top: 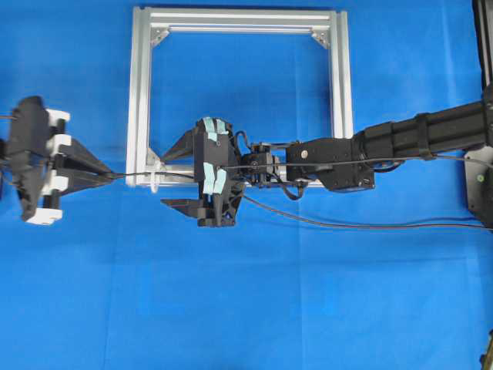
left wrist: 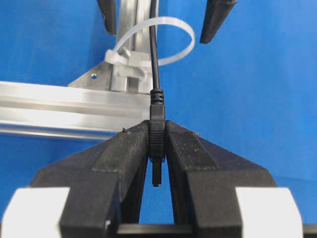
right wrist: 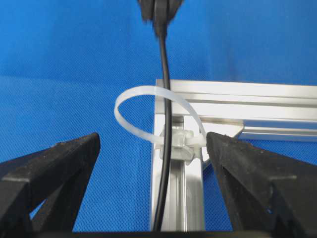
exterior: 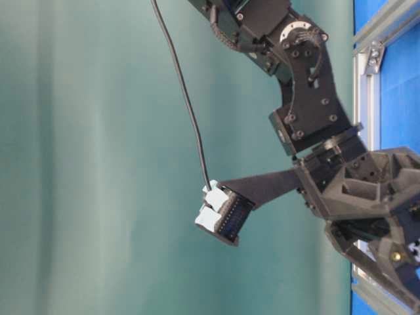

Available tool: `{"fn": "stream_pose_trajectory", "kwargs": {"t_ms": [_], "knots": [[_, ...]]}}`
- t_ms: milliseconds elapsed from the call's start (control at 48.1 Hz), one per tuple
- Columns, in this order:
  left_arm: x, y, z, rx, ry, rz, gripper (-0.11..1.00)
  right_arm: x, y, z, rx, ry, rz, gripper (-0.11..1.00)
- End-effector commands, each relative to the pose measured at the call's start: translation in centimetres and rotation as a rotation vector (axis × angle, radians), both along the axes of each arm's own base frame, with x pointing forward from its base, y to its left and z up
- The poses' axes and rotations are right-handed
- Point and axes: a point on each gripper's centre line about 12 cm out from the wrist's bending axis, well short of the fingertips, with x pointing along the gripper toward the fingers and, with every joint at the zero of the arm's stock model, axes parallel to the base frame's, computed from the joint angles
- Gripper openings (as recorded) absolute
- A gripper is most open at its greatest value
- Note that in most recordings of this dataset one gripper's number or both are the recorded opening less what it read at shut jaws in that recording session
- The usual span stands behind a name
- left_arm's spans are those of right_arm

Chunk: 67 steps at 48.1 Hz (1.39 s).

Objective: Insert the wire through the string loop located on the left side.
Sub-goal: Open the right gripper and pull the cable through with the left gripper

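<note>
In the left wrist view, nearest the camera, the left gripper (left wrist: pixel 156 148) is clamped on the plug (left wrist: pixel 157 134) of the wire (left wrist: pixel 154 54), the two black fingers (left wrist: pixel 121 163) pressed against its sides and its end poking out behind them. Beyond the fingers the wire runs straight ahead, over the silver frame (left wrist: pixel 54 106) rail, and passes through the string loop (left wrist: pixel 161 42), a whitish ring standing up from a pale clip on the frame's corner. Farther off, the two tips of the right gripper hang at the top of that view, one on each side of the loop and apart from the wire.

From the right wrist view the order reverses: the right gripper (right wrist: pixel 153 148) stands wide open, its fingers (right wrist: pixel 54 168) well apart and holding nothing, with the wire running between them untouched. Just past them the loop (right wrist: pixel 148 101) arches over the frame (right wrist: pixel 247 99) corner, the wire (right wrist: pixel 166 99) threaded through it, and the left gripper is a dark blur at the top edge.

Overhead, the left gripper (top: pixel 110 176) sits outside the frame's left rail (top: pixel 140 92) on the blue cloth (top: pixel 246 308), the right gripper (top: pixel 176 176) just inside the lower left corner, and the wire (top: pixel 347 224) trails right along the right arm.
</note>
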Motion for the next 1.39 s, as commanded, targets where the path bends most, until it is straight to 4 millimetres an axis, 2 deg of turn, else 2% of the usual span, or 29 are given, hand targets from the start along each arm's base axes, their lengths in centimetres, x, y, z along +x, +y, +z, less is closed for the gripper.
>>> {"fn": "stream_pose_trajectory", "kwargs": {"t_ms": [0, 249, 582, 852, 1123, 1372], "knots": [[-0.7, 0.1, 1.2, -0.011, -0.067, 0.006, 0.08, 0.4, 0.1, 2.2, 0.003, -0.051, 0.001, 0.97], [-2.9, 0.1, 4.2, -0.018, -0.181, -0.008, 0.08, 0.5, 0.1, 2.5, 0.003, -0.060, 0.001, 0.97], [-6.1, 0.5, 8.6, -0.012, -0.199, 0.003, 0.08, 0.8, 0.1, 2.8, 0.001, -0.069, 0.001, 0.97], [-7.1, 0.9, 9.1, 0.011, -0.161, 0.014, 0.08, 0.9, 0.1, 3.0, 0.001, -0.075, 0.001, 0.97], [-6.6, -0.5, 8.7, 0.010, -0.179, -0.086, 0.08, 1.0, 0.0, 3.1, 0.000, -0.077, -0.001, 0.97], [-6.5, -0.6, 8.2, -0.005, -0.159, -0.083, 0.08, 1.1, 0.1, 3.2, -0.001, -0.081, 0.002, 0.97]]}}
